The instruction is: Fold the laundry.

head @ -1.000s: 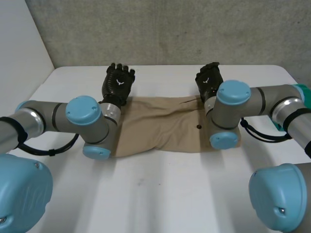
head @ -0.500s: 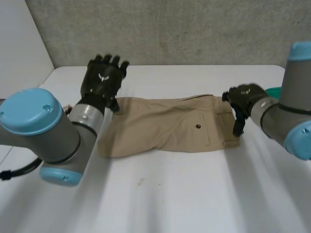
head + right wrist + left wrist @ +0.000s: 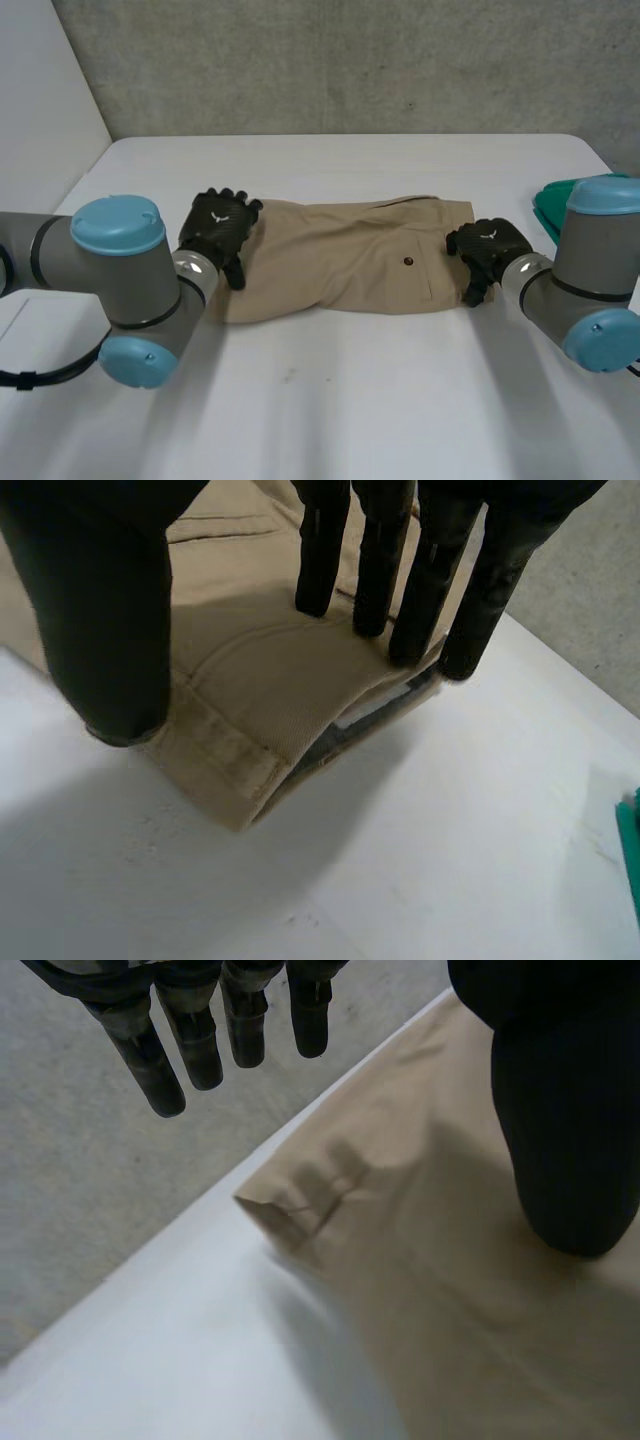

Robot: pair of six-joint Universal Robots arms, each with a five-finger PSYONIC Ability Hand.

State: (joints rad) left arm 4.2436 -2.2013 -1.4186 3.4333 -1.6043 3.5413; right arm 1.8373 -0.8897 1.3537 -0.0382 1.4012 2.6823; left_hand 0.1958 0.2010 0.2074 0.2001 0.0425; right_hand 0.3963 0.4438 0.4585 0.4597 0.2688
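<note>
The left hand (image 3: 220, 228) sits open over the hem end of the khaki trousers (image 3: 340, 262), fingers (image 3: 195, 1045) straight, gripping nothing; it should pinch the hem corner (image 3: 290, 1210) squarely. The trousers lie flat across the middle of the tabletop (image 3: 330, 400). The right hand (image 3: 486, 250) presses straight fingers on the waistband (image 3: 250, 670), unclosed; catch both layers.

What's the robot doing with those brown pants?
The robot is getting ready to fold a pair of tan trousers that lie across the white table. Its left hand is at the leg end with its fingers straight. Its right hand is at the waistband end, straight fingers touching the cloth. Neither hand has gripped the trousers. A green thing lies beyond the right hand.
</note>
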